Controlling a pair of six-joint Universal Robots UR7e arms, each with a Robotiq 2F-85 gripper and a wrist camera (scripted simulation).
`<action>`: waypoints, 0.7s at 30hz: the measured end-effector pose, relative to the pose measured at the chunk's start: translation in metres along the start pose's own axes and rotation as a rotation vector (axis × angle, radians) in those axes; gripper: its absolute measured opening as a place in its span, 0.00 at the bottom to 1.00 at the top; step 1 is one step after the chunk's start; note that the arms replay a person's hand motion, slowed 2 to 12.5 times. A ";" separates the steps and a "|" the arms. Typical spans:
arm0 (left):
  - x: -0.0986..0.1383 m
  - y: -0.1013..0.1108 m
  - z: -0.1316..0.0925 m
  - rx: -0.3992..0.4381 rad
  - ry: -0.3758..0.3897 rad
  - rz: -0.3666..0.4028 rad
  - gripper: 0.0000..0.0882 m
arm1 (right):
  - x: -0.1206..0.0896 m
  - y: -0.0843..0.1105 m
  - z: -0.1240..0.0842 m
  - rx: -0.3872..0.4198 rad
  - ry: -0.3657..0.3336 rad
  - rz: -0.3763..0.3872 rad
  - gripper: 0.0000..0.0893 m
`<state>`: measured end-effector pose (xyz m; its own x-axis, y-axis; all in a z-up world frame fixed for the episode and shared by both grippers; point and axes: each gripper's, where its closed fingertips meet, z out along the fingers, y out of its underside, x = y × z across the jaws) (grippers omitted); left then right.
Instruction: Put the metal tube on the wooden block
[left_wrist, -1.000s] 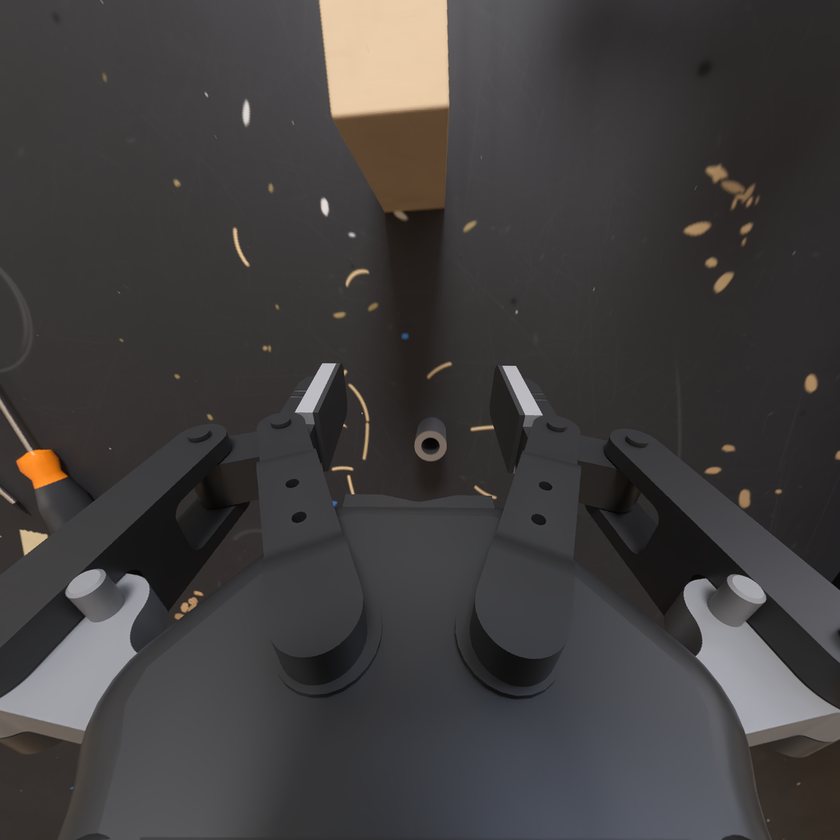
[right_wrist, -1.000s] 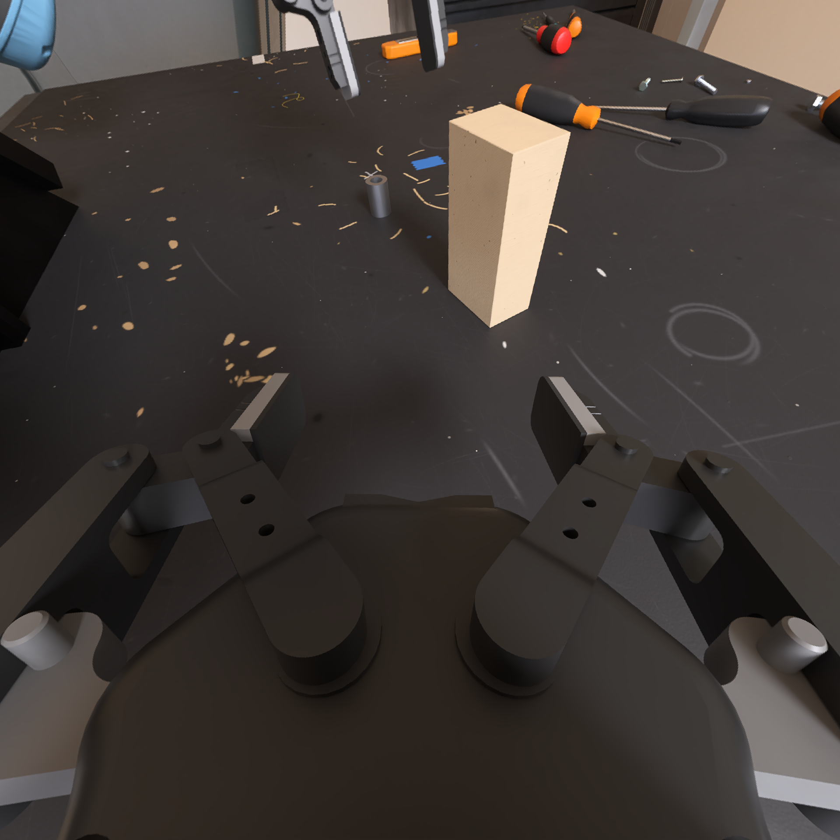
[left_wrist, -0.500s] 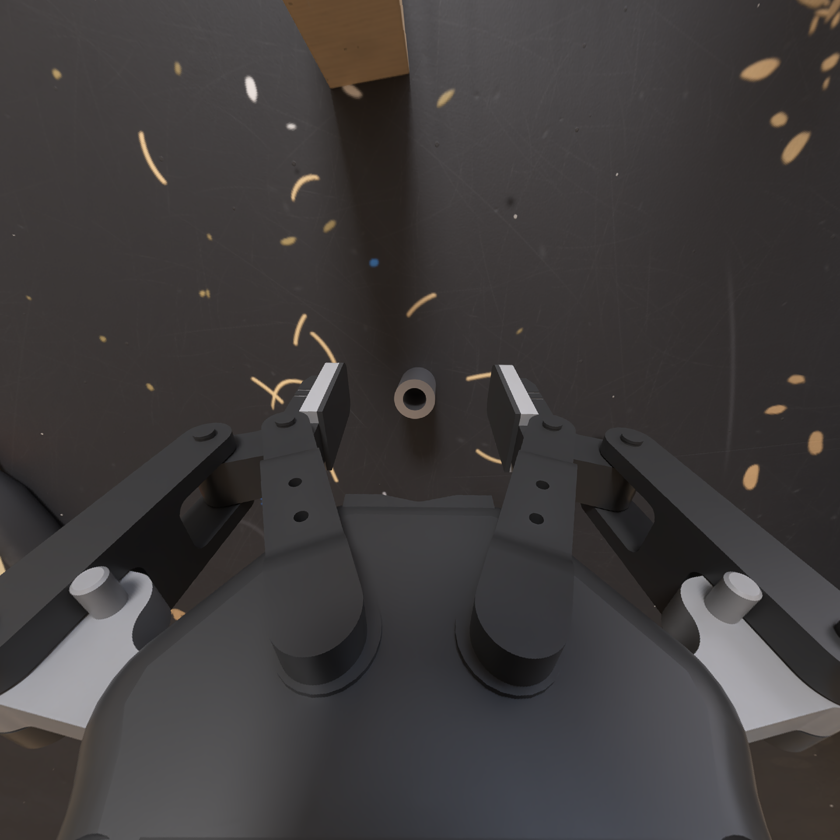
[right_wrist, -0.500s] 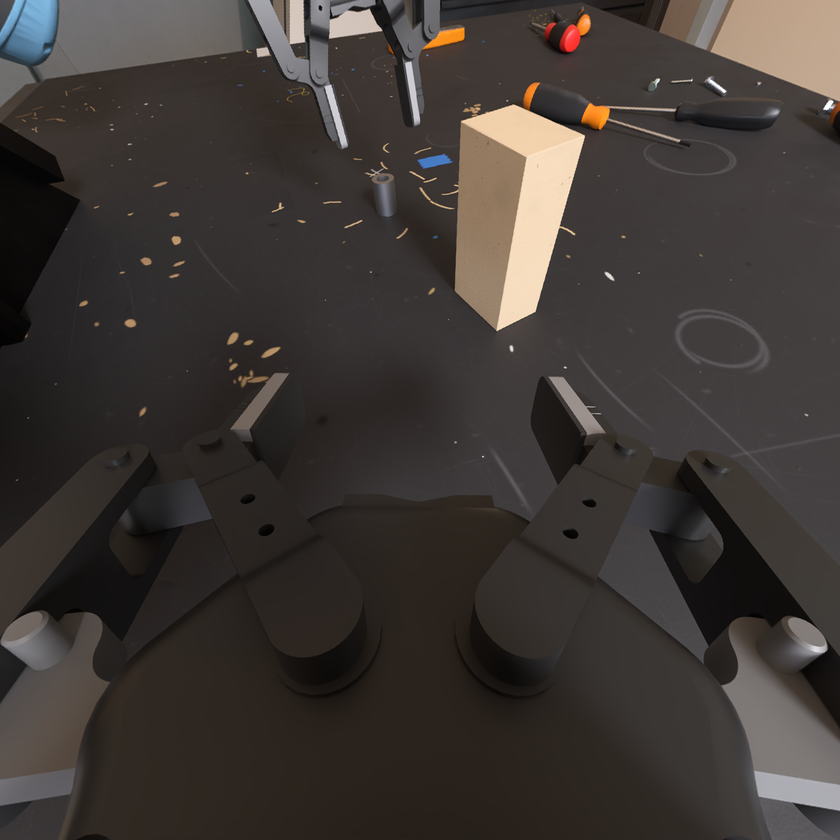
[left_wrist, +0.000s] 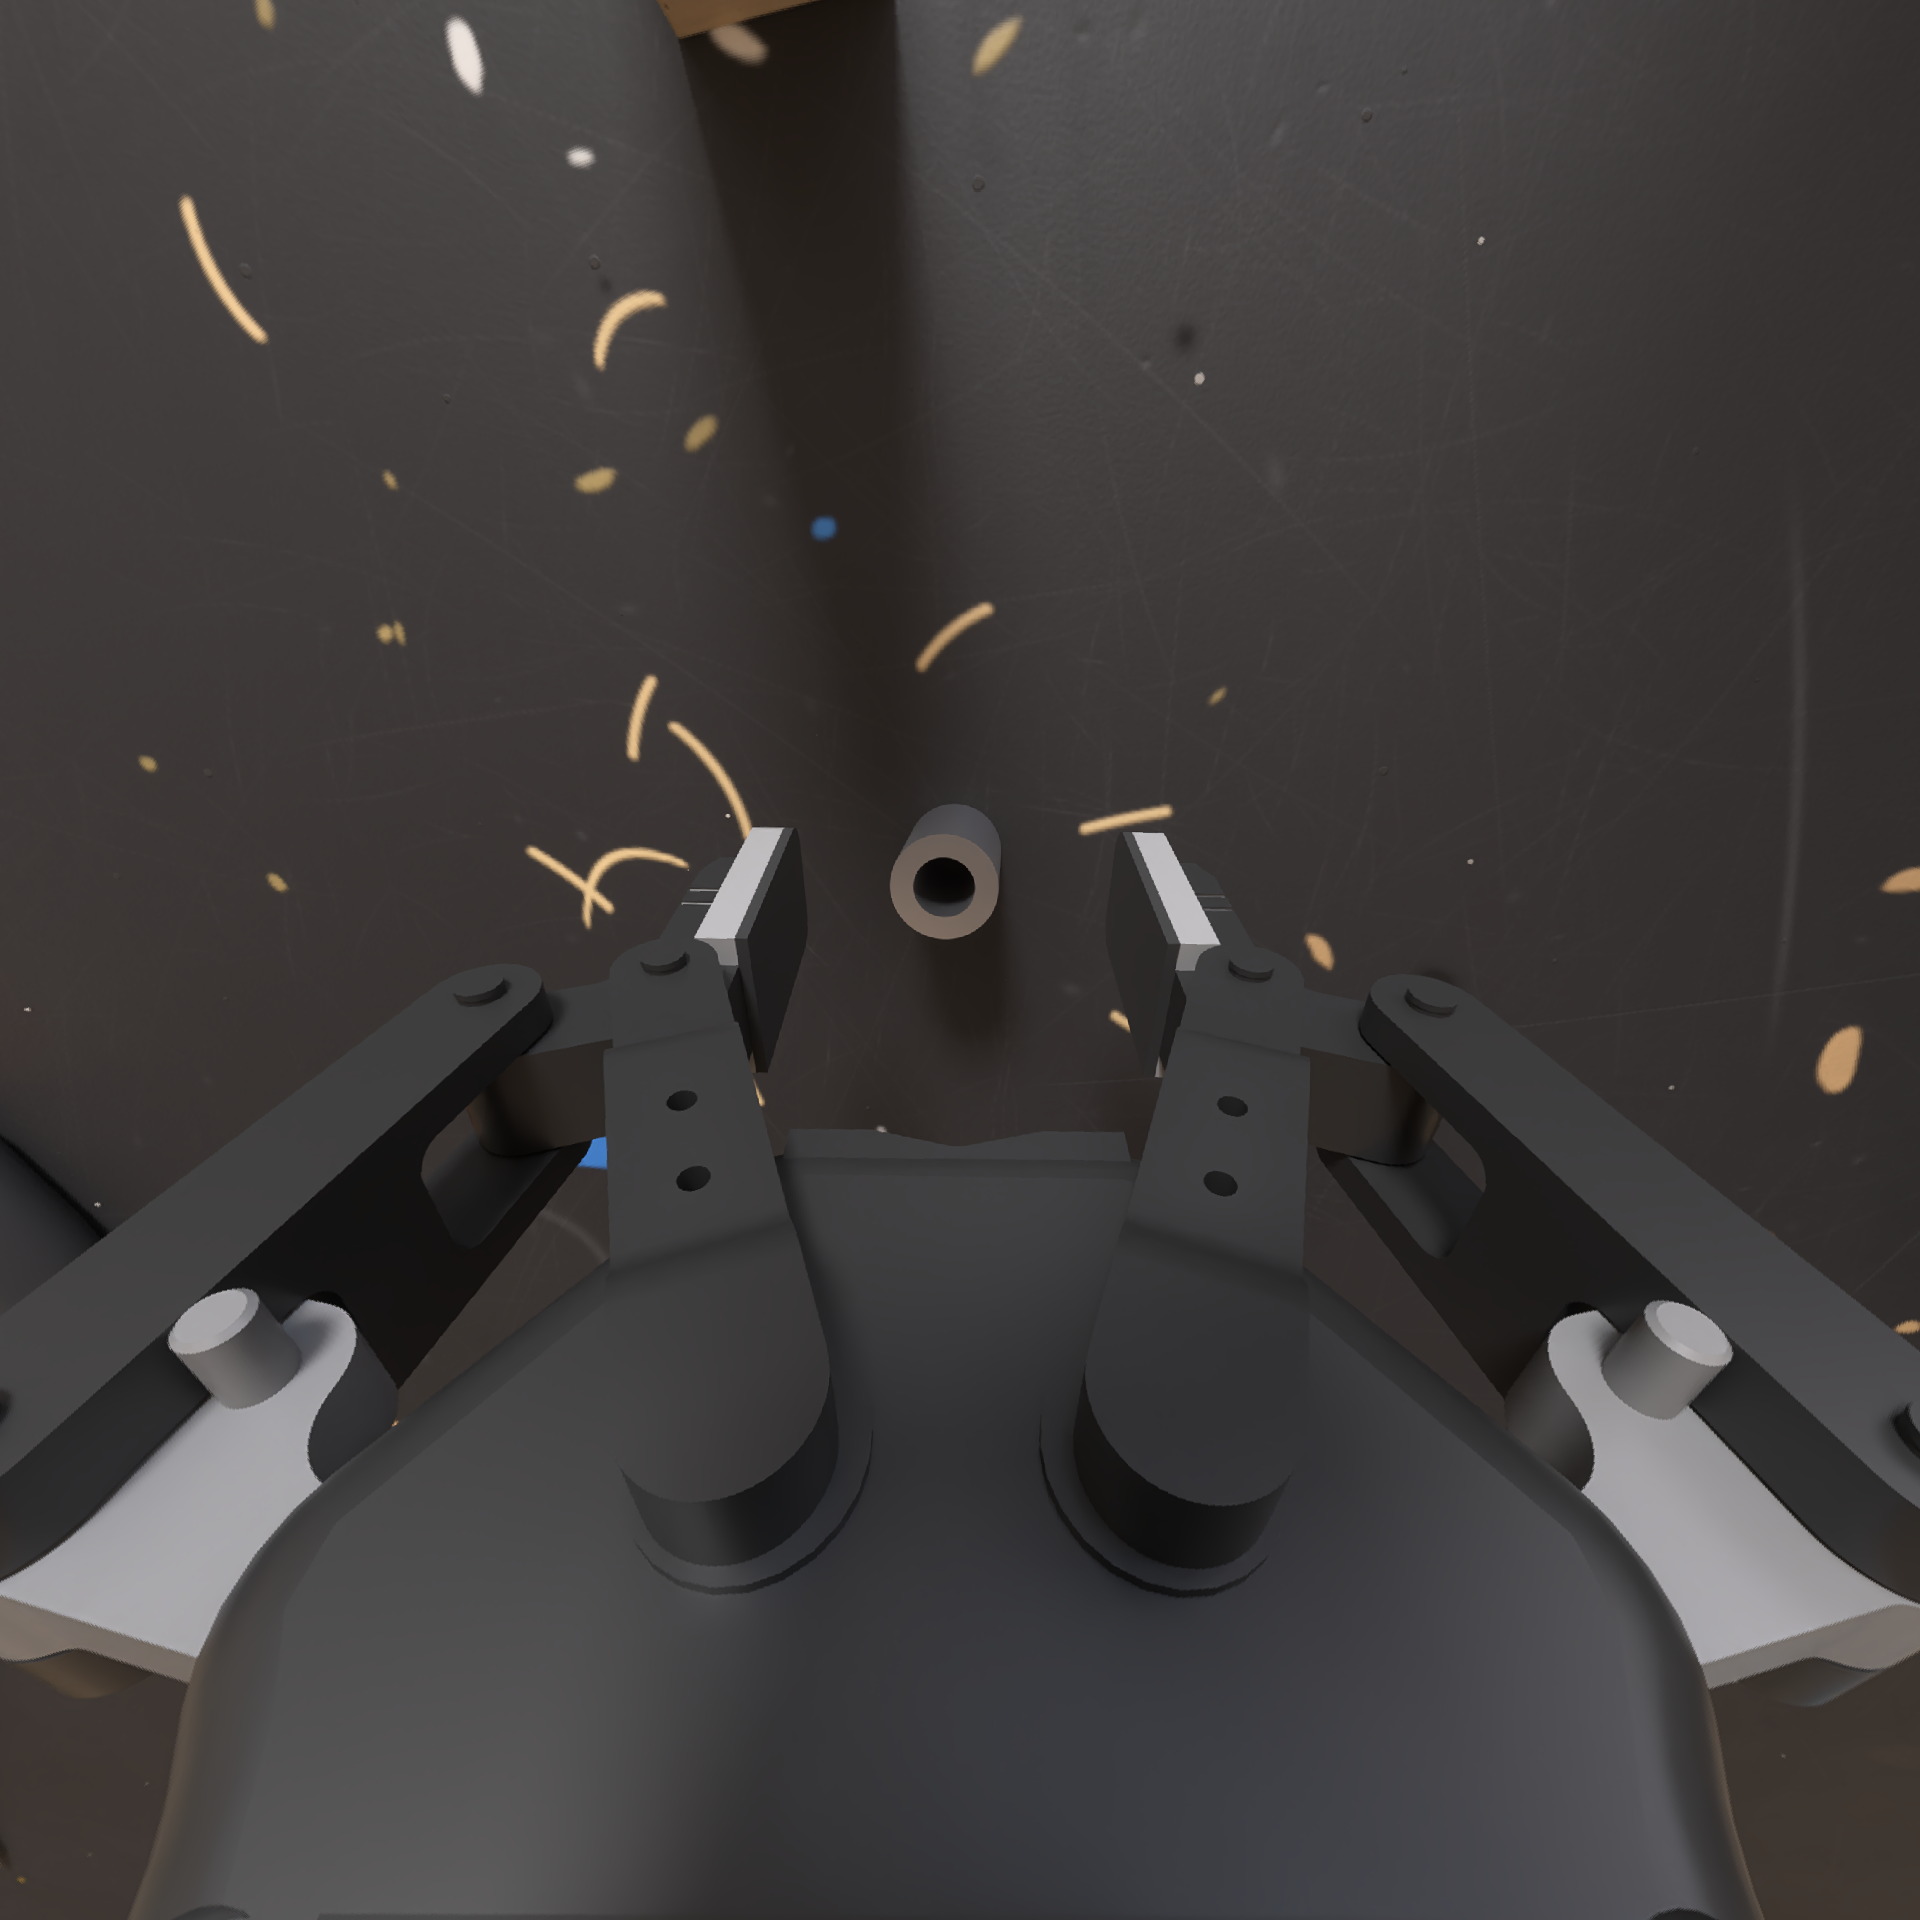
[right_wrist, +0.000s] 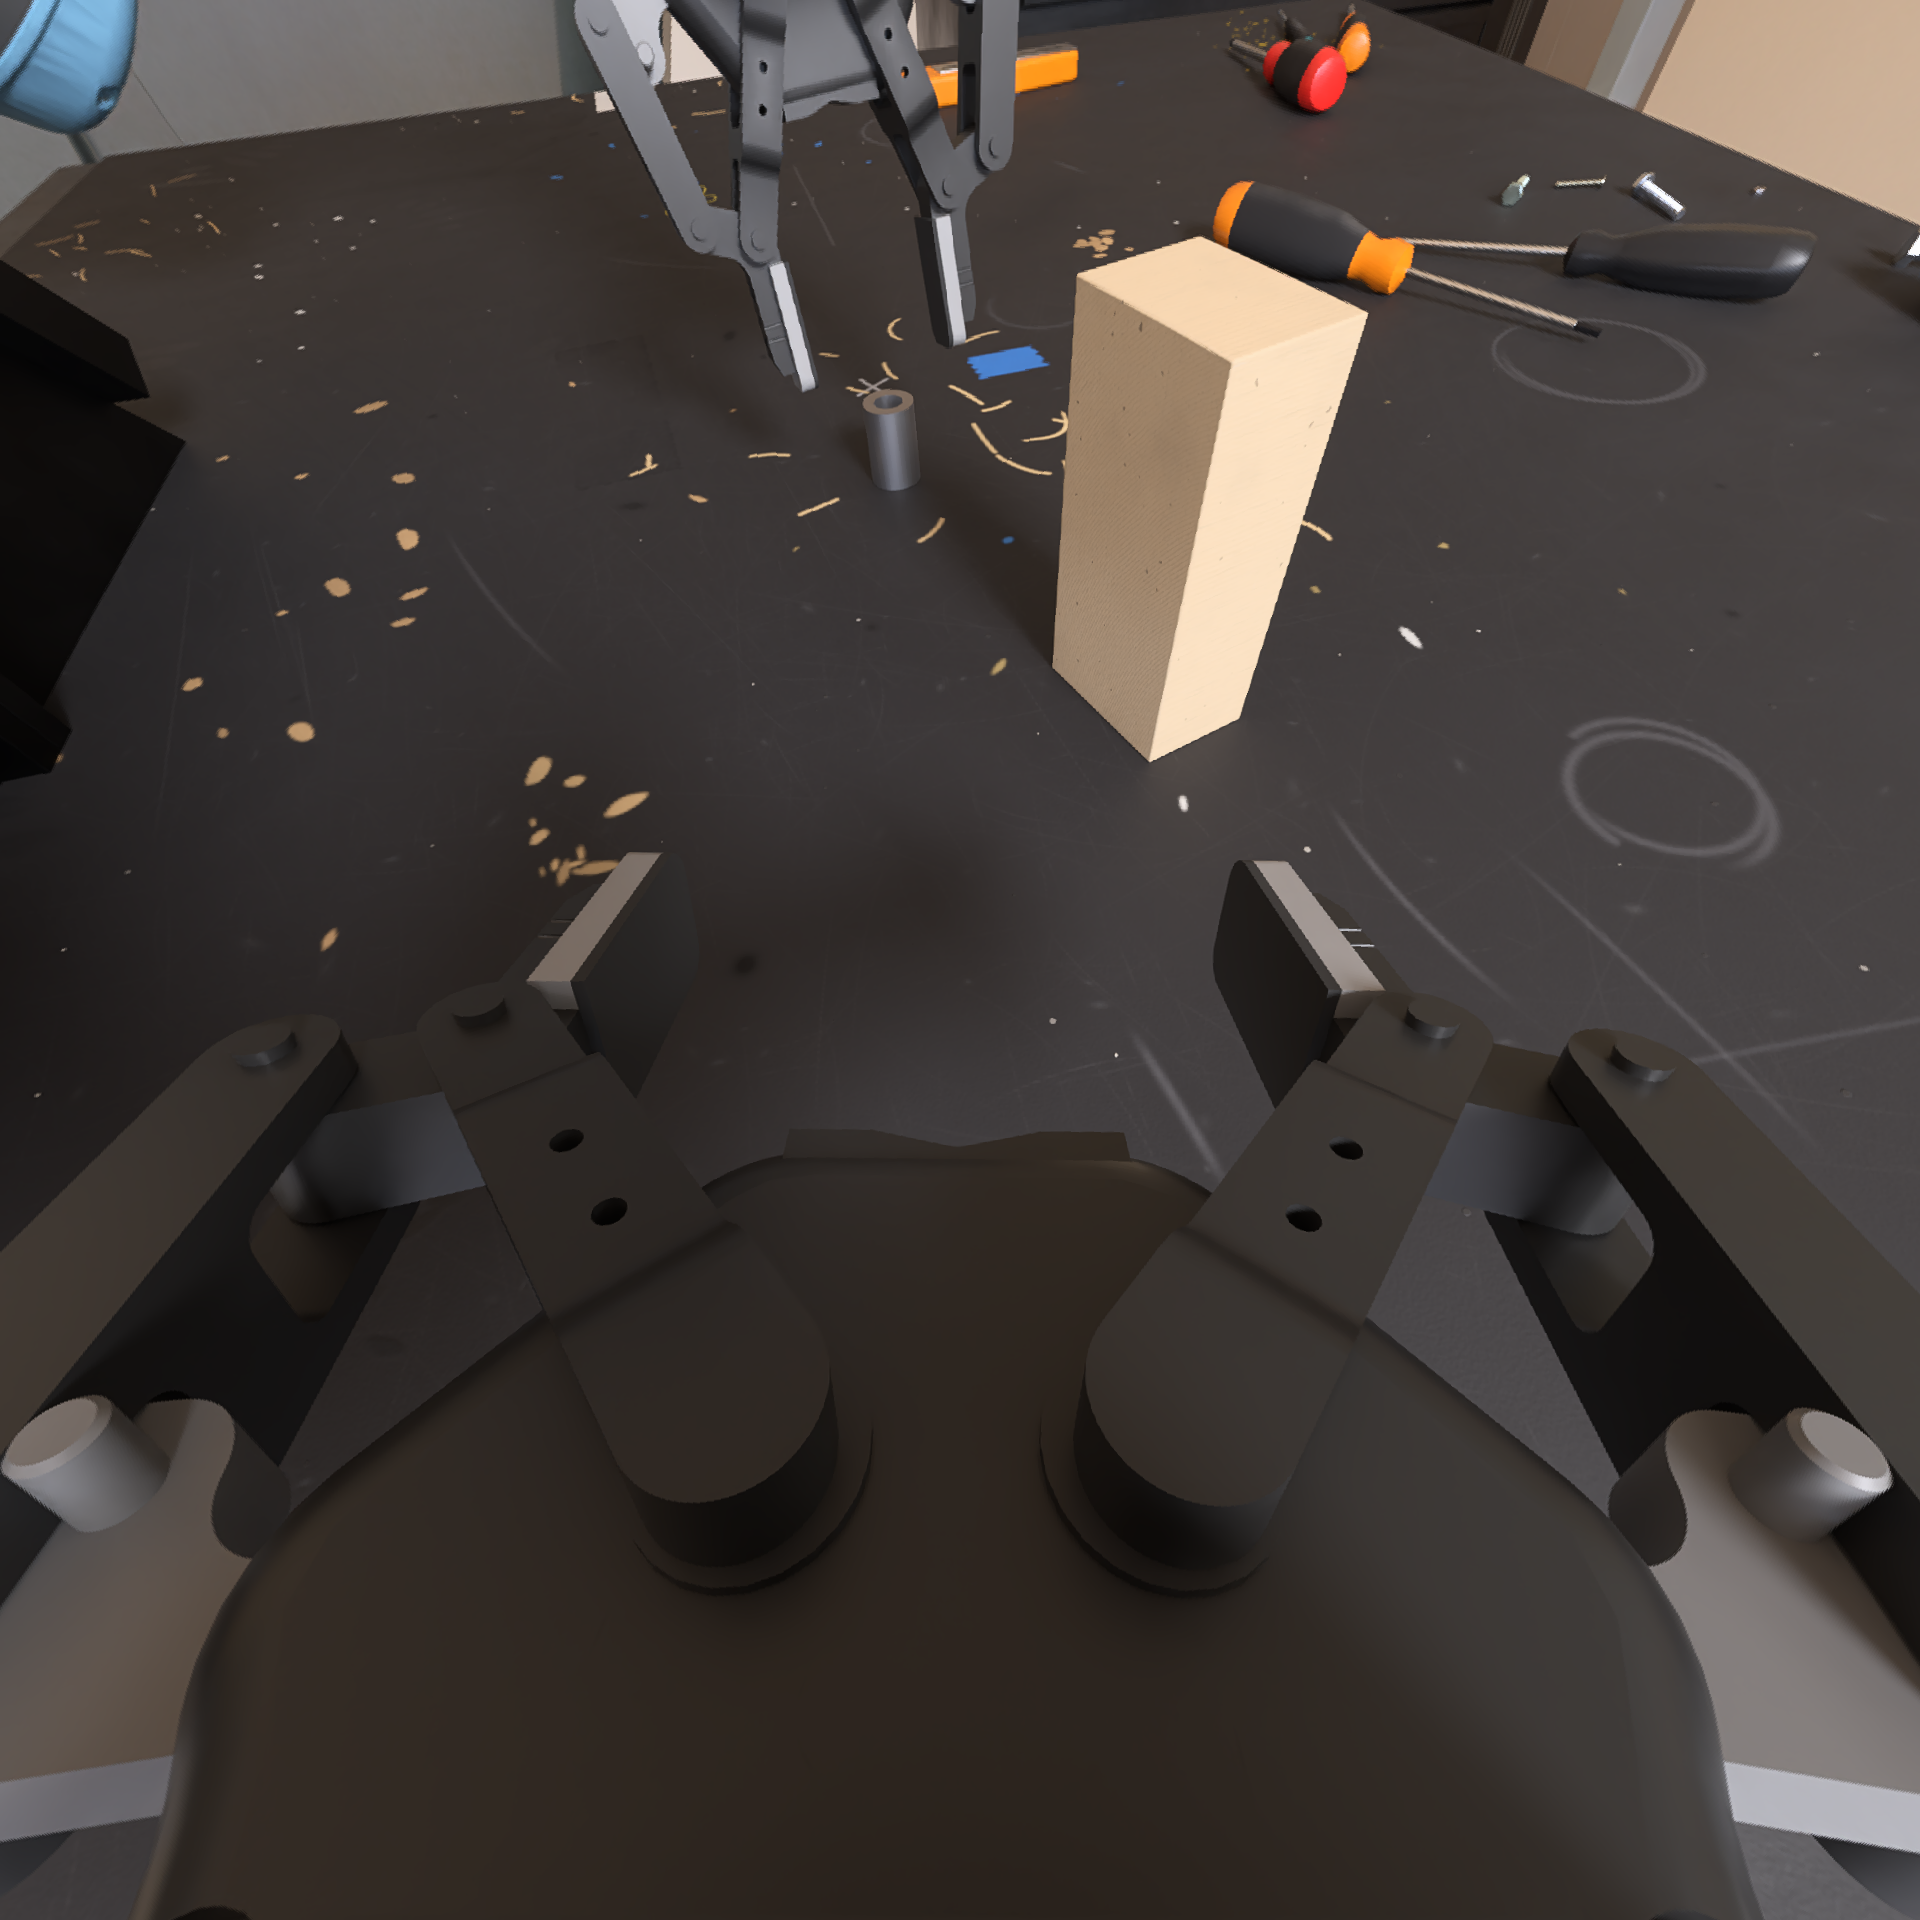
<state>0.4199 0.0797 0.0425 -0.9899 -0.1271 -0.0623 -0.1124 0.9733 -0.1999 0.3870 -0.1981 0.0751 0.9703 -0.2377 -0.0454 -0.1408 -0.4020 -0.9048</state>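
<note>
On a scuffed black workbench (right_wrist: 727, 665) strewn with pale wood shavings, the left gripper (left_wrist: 948, 883) hangs straight above the metal tube (left_wrist: 945, 873), its two fingers spread wide with the tube framed in the gap between them and neither pad touching it. From the left wrist view the tube shows as a short, dull grey cylinder standing upright on end, its thick wall ringing a dark round bore. Seen from the right wrist view, the same tube (right_wrist: 891, 438) stands on the bench just beside the wooden block (right_wrist: 1195, 488), apart from it, with the left gripper (right_wrist: 873, 338) poised a little above its top (the fingertips have not reached the rim). The block is a tall, square-edged prism of pale, fine-grained wood, standing upright with its flat top bare. A small blue rectangle of tape (right_wrist: 1006, 363) lies flat beyond the tube, on the side away from the block. Beyond the block lie a screwdriver with an orange-and-black handle (right_wrist: 1314, 237) and another with an all-black handle (right_wrist: 1688, 260), their thin steel shafts pointing roughly opposite ways; a few bright screws (right_wrist: 1654, 193) sit farther back. Faint chalky rings (right_wrist: 1662, 800) mark the matte surface. The right gripper (right_wrist: 956, 914) hovers low over bare bench in the foreground, its fingers wide apart and holding nothing. No legible writing or brand marks show on any object.
</note>
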 end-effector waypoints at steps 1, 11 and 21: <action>0.000 0.001 0.001 -0.003 0.002 0.002 0.59 | 0.000 0.000 0.000 -0.001 0.000 -0.001 0.96; 0.001 0.006 0.011 -0.037 0.017 0.031 0.58 | -0.002 0.001 0.003 -0.014 -0.003 -0.010 0.96; 0.000 0.010 0.016 -0.052 0.019 0.061 0.55 | -0.003 0.001 0.005 -0.020 -0.007 -0.014 0.96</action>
<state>0.4200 0.0860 0.0246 -0.9965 -0.0642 -0.0541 -0.0557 0.9878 -0.1453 0.3847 -0.1931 0.0717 0.9735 -0.2259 -0.0359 -0.1311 -0.4226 -0.8968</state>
